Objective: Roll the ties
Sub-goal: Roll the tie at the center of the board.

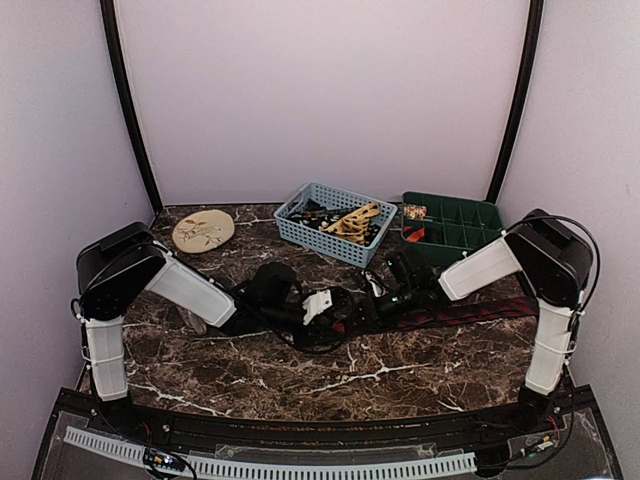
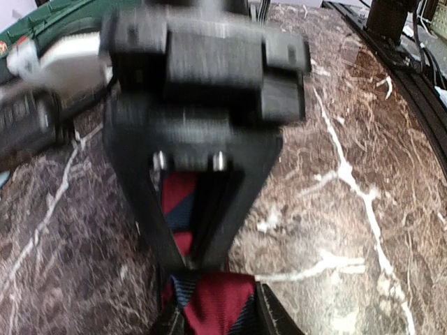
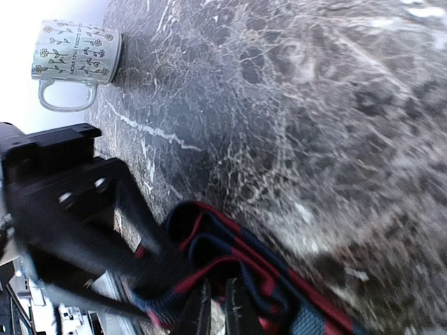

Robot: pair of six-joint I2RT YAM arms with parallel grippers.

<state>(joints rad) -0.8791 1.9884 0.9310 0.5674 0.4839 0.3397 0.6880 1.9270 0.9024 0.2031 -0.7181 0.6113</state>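
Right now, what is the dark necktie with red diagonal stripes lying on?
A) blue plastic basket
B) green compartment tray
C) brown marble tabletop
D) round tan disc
C: the dark necktie with red diagonal stripes stretches flat across the brown marble tabletop, in front of the right arm.

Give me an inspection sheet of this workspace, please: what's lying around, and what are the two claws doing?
Surface: dark veined marble table.
Job's things: striped tie stretched across the middle; more ties in a blue basket.
Clutter: green divided tray; patterned mug.
Grippers: right gripper shut on the striped tie; left gripper straddles it, grip unclear.
Cables: black cable looped along the right arm.
Surroundings: white walls, black corner poles.
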